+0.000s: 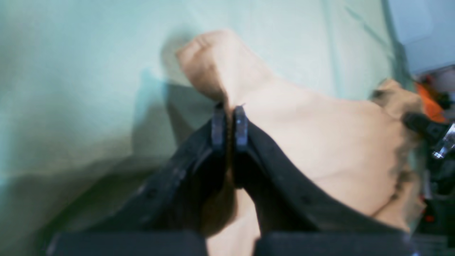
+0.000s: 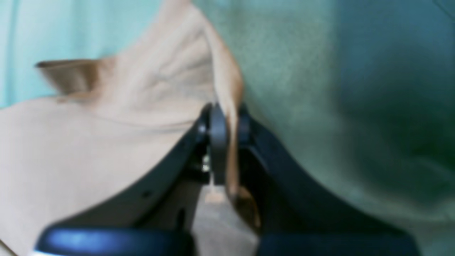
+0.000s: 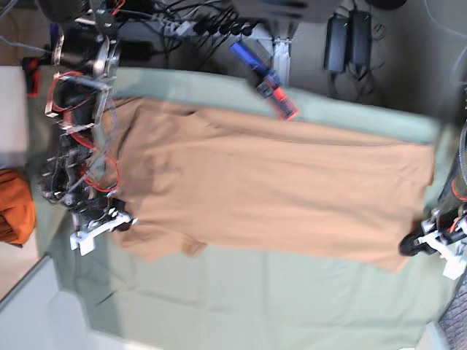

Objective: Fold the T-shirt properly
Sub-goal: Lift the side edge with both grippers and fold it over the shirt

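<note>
The tan T-shirt (image 3: 277, 193) lies stretched across the sage-green cloth (image 3: 241, 299), sleeves toward the left of the base view. My left gripper (image 3: 408, 246), at the base view's right, is shut on the shirt's hem corner; in the left wrist view its fingertips (image 1: 230, 122) pinch a fold of the tan fabric (image 1: 320, 135). My right gripper (image 3: 122, 224), at the base view's left, is shut on the shirt near a sleeve; in the right wrist view its jaws (image 2: 227, 135) clamp a ridge of the shirt (image 2: 89, 142).
A darker orange bunched cloth (image 3: 14, 204) sits at the far left edge. A red-and-blue tool (image 3: 266, 80) lies on the far side of the green sheet. Cables and power bricks (image 3: 346, 36) lie beyond the table.
</note>
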